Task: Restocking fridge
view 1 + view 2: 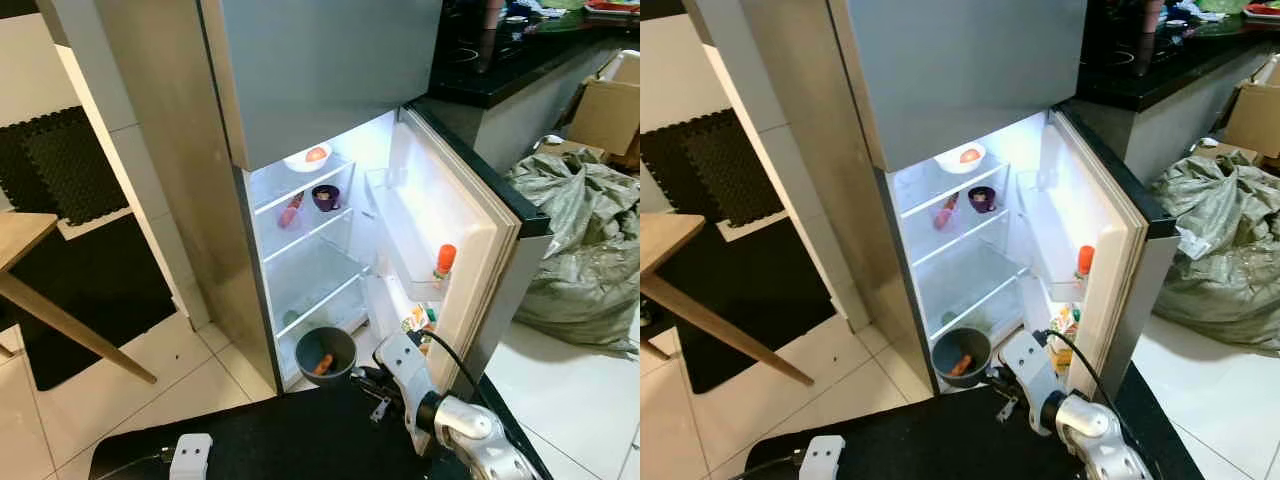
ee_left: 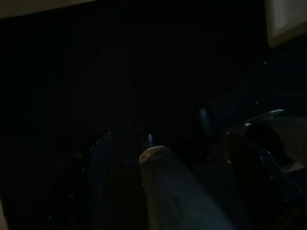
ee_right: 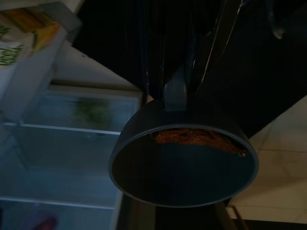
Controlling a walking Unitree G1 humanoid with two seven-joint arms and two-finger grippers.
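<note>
The lower fridge compartment [image 1: 330, 270] stands open and lit, its door [image 1: 470, 230] swung to the right. My right gripper [image 1: 366, 378] is low in front of the bottom shelf, shut on the short handle of a dark grey bowl [image 1: 325, 355]. In the right wrist view the bowl [image 3: 182, 163] hangs from the gripper [image 3: 181, 81] with an orange-brown piece of food [image 3: 196, 138] lying inside it. My left gripper [image 2: 148, 143] hangs idle in deep shade.
Upper shelves hold a white bowl with a round fruit [image 1: 308, 157], a purple cup [image 1: 325, 197] and a red item [image 1: 291, 209]. An orange-capped bottle [image 1: 444, 262] and cartons [image 1: 418, 320] sit in the door. Wooden table [image 1: 30, 260] left, grey-green sack [image 1: 580, 240] right.
</note>
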